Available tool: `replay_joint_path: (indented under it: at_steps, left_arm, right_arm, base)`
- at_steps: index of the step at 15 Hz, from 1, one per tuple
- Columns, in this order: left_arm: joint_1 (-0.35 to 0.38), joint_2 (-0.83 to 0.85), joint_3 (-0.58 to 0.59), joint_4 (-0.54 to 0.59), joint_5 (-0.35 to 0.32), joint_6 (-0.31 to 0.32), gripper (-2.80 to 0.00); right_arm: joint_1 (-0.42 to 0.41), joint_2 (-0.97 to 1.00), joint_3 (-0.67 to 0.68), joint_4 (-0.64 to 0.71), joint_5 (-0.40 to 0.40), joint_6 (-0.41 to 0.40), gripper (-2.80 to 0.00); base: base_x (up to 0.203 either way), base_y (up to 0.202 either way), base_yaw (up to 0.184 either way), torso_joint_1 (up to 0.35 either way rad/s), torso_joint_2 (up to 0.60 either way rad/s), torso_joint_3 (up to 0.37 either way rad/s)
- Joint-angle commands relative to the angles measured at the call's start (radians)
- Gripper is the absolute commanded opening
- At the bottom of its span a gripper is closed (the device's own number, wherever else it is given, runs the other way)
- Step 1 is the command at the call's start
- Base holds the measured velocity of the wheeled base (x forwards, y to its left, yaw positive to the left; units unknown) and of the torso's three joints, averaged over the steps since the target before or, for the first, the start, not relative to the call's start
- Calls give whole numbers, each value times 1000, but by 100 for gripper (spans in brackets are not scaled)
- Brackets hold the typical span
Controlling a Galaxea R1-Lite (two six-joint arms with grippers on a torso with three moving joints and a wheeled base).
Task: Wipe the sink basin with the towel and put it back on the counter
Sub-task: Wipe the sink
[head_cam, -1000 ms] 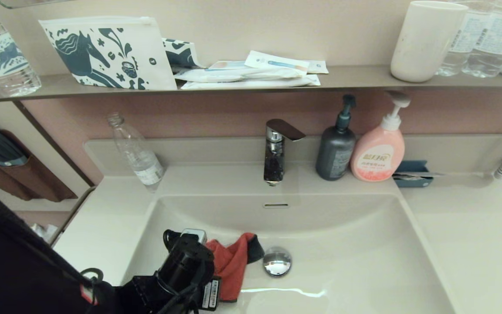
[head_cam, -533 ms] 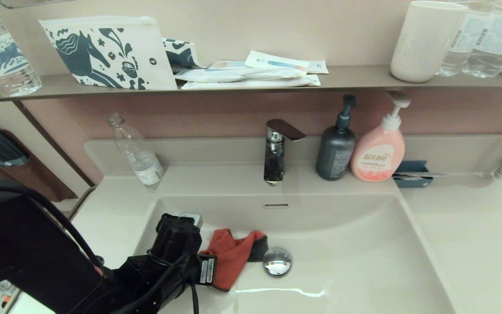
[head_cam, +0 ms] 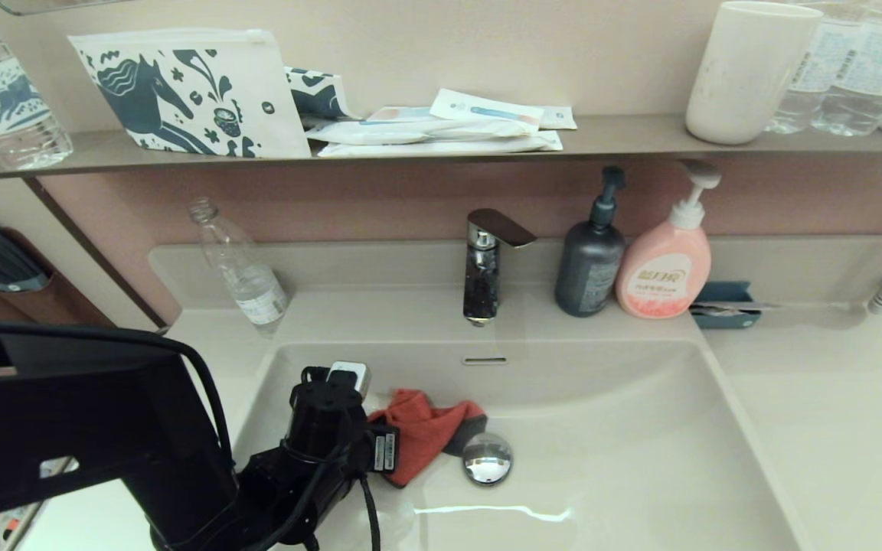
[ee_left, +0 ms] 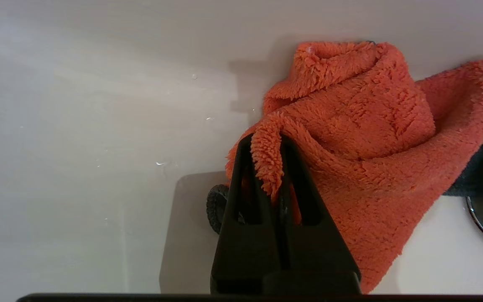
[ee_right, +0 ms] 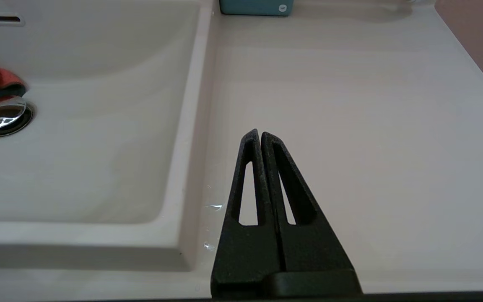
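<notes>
The orange-red towel (head_cam: 433, 428) lies bunched on the floor of the sink basin (head_cam: 625, 444), just left of the chrome drain stopper (head_cam: 487, 459). My left arm (head_cam: 326, 428) reaches down into the basin's left half. In the left wrist view, the left gripper (ee_left: 265, 142) is shut on a fold of the towel (ee_left: 363, 138), close over the basin floor (ee_left: 78, 126). My right gripper (ee_right: 260, 133) is shut with nothing in it, hovering over the counter (ee_right: 350, 105) right of the basin; the head view does not show it.
Behind the basin stand the faucet (head_cam: 487, 264), a dark soap dispenser (head_cam: 590, 268), a pink pump bottle (head_cam: 664, 268) and a blue holder (head_cam: 724, 304). A clear bottle (head_cam: 242, 268) leans at the back left. The wall shelf (head_cam: 625, 138) carries a patterned pouch (head_cam: 188, 92) and a cup (head_cam: 747, 69).
My left arm has moved toward the back of the basin, dragging the towel with it. The towel has bunched up and shifted back, beside the drain stopper.
</notes>
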Motion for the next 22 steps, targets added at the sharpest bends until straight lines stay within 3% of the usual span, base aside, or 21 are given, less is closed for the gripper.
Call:
replay_joint_path:
  at_steps: [1, 5, 9, 14, 22]
  left_arm:
    - [-23, 17, -19, -6, 16, -3, -280]
    - [-118, 51, -53, -3, 108, -15, -280]
    - [-189, 79, -114, 1, 153, -19, -280]
    - [-223, 111, -242, 90, 158, -18, -280]
    - [-284, 158, -342, 177, 158, -40, -280]
  right_arm:
    - [0, 1, 0, 0, 1, -1, -280]
    - [0, 1, 0, 0, 1, -1, -280]
    - [0, 1, 0, 0, 1, -1, -280]
    - [0, 1, 0, 0, 1, 0, -280]
    - [0, 1, 0, 0, 1, -1, -280]
  base:
    - [0, 0, 0, 0, 0, 0]
    - [0, 0, 0, 0, 0, 0]
    - [0, 0, 0, 0, 0, 0]
    - [0, 0, 0, 0, 0, 0]
    - [0, 0, 0, 0, 0, 0]
